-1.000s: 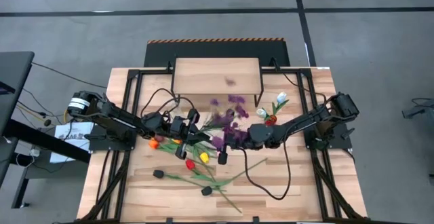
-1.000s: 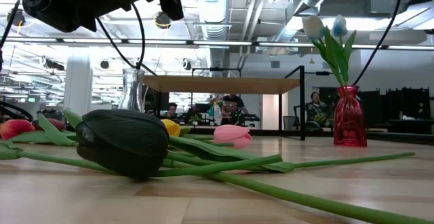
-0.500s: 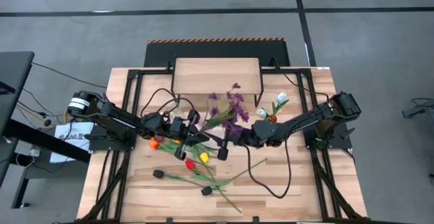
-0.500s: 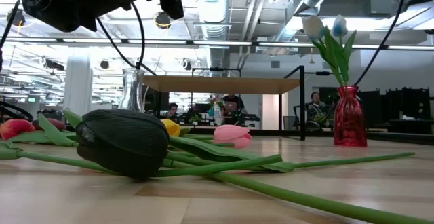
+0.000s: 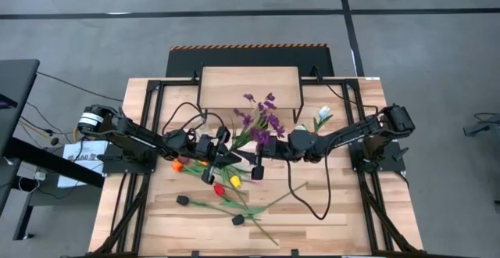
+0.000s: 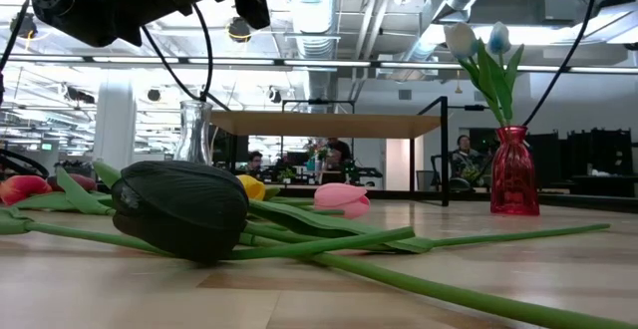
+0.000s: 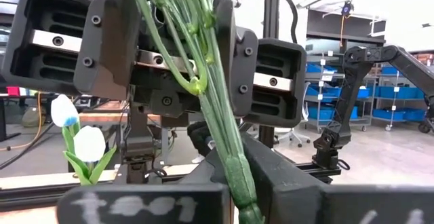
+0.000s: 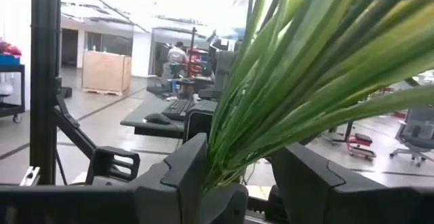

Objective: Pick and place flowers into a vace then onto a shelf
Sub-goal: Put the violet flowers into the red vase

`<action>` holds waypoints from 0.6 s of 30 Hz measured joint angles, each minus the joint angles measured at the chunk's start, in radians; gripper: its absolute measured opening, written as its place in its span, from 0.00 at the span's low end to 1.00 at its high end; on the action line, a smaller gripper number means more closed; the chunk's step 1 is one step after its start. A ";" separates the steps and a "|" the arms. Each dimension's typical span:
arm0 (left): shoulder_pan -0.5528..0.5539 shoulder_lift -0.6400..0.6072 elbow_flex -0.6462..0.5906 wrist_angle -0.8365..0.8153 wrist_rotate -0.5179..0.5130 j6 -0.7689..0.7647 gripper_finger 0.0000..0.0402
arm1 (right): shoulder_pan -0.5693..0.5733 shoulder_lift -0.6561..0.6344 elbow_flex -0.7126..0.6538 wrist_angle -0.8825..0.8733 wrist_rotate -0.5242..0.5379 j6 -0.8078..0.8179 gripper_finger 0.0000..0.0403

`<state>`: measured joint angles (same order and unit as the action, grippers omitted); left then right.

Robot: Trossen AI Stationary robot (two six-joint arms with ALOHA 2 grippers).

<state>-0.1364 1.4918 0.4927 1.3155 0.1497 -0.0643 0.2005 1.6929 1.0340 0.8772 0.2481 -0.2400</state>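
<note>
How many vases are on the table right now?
2. A clear glass vase stands at the left of the low view, near the shelf's end; a red vase holding white tulips stands at the right. Others may be hidden.

People at desks (image 6: 339, 160) beyond the table; ceiling pipes (image 6: 399, 10) overhead.

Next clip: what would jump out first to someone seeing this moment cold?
The purple sprigs fanned out mid-table, their green stems pinched between both arms: the left gripper and right gripper meet there, in front of the shelf. Loose tulips lie scattered nearer the front edge, and a red vase already holds pale flowers.
</note>
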 joint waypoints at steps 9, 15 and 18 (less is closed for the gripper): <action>0.000 0.000 0.000 -0.005 0.000 0.000 0.00 | 0.000 0.001 0.000 0.035 -0.004 -0.029 0.28; 0.001 0.000 0.000 -0.016 -0.009 0.000 0.00 | 0.000 0.001 0.000 0.036 -0.008 -0.031 0.11; 0.002 0.000 0.000 -0.017 -0.012 -0.002 0.00 | 0.001 0.001 0.000 0.037 -0.011 -0.044 0.03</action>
<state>-0.1349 1.4918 0.4927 1.2983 0.1375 -0.0662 0.2012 1.6939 1.0340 0.9143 0.2373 -0.2845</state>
